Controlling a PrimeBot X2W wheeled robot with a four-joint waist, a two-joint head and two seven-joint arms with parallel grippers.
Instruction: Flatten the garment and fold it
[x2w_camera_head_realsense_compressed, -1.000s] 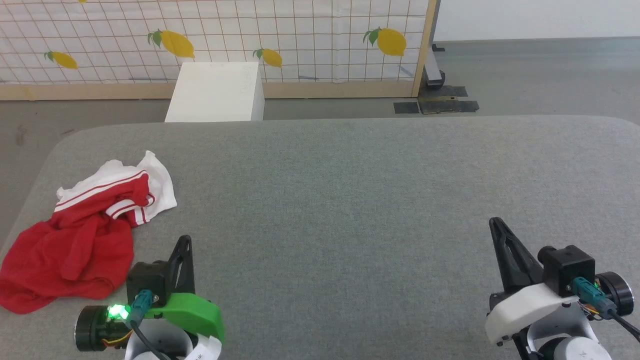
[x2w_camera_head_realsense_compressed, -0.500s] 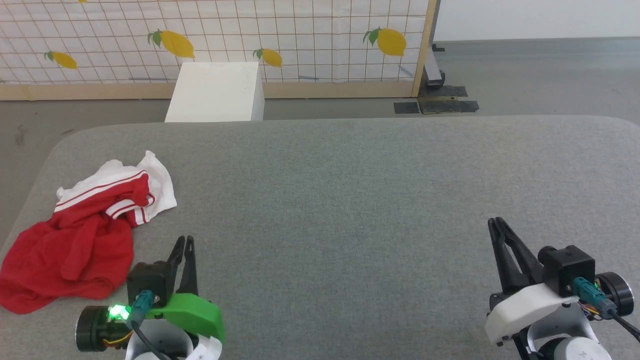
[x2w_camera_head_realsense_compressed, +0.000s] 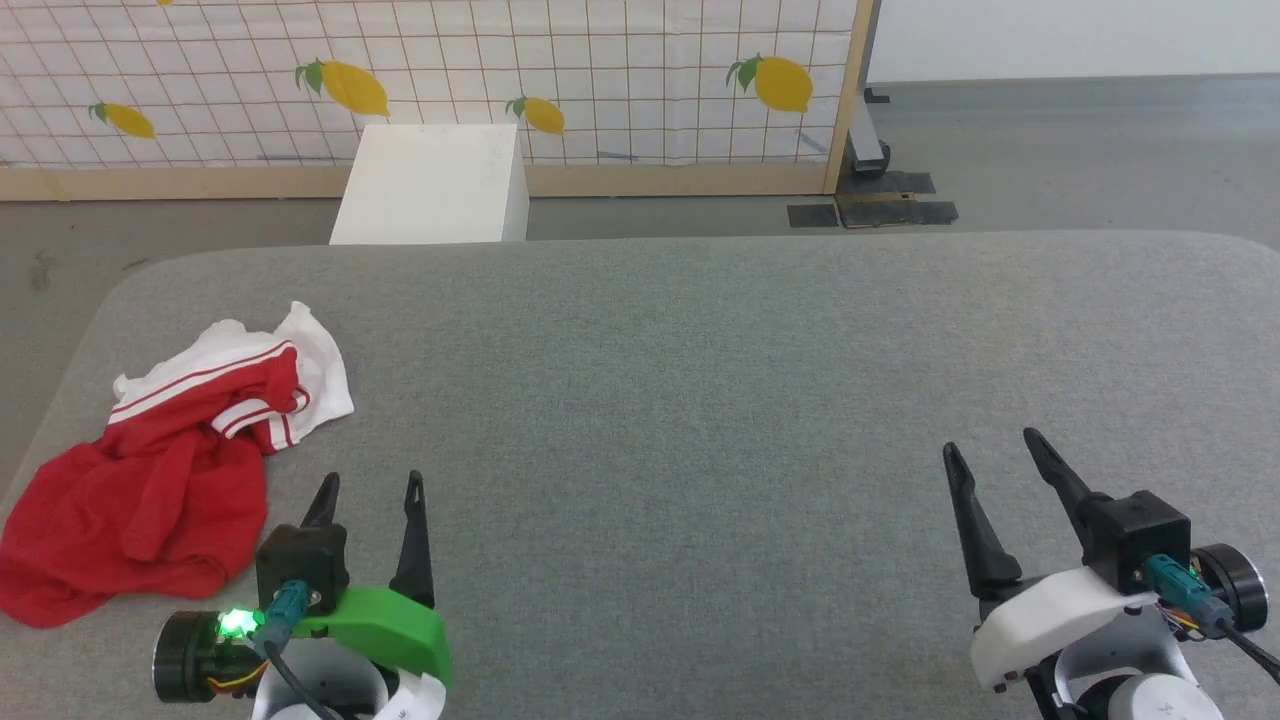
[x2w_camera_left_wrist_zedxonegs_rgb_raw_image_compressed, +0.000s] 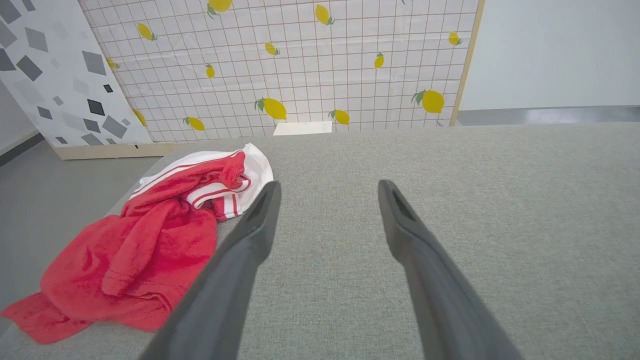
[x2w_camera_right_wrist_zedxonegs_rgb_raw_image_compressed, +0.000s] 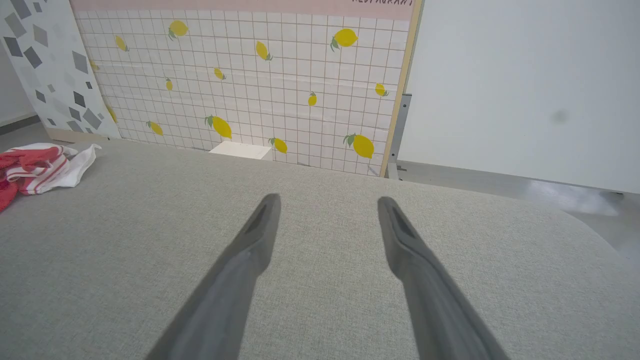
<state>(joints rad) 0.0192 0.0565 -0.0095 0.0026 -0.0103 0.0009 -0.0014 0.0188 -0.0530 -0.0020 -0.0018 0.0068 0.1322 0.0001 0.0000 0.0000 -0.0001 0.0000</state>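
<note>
Currently left pincer (x2w_camera_head_realsense_compressed: 371, 478) and right pincer (x2w_camera_head_realsense_compressed: 988, 440) point forward, splayed.

The left tool (x2w_camera_head_realsense_compressed: 371, 478) has a green shell (x2w_camera_head_realsense_compressed: 385, 625) and glowing light (x2w_camera_head_realsense_compressed: 235, 623), the right tool (x2w_camera_head_realsense_compressed: 989, 440) a white shell (x2w_camera_head_realsense_compressed: 1040, 610)

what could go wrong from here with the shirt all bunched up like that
1. The garment lies crumpled, white sleeves bunched over the red body, so the open left gripper may pinch several layers at once.
2. It sits by the table's left edge; a sideways tug could drag it off.
3. The open right gripper is far across the table, a long reach.
</note>
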